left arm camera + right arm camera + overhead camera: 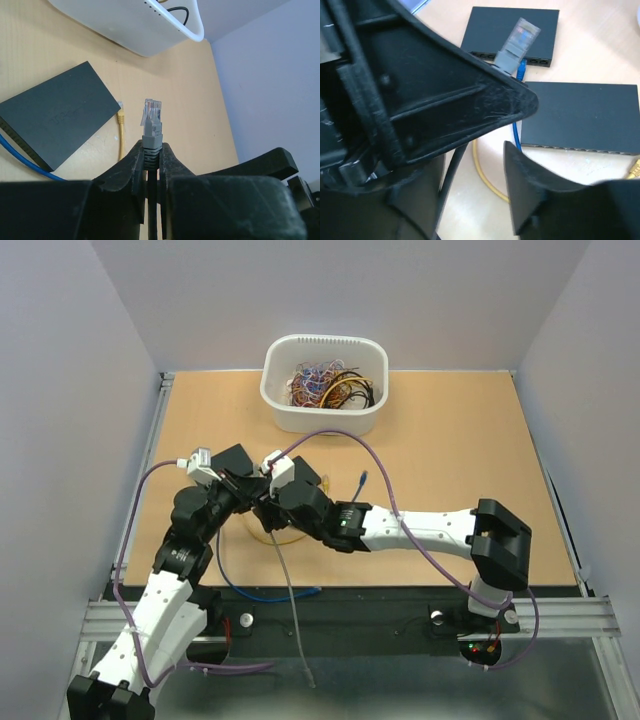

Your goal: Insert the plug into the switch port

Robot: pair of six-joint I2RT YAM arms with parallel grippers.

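Note:
My left gripper [151,150] is shut on the grey boot of a plug [151,114], whose clear tip points up and away above the table. A black switch [55,120] lies to its left, apart from the plug. In the right wrist view the held plug [517,42] hangs above two black switches, one far [515,27] and one near [580,115], both with port rows facing me. My right gripper [470,175] is open beside the left gripper, with the plug's grey cable [449,175] running between its fingers. In the top view both grippers [262,488] meet left of centre and hide the switches.
A white bin [325,415] full of cables stands at the back centre. A blue cable [521,70] enters the far switch and trails to the front edge [250,590]. A yellow cable [485,175] with its plug [120,117] lies by the near switch.

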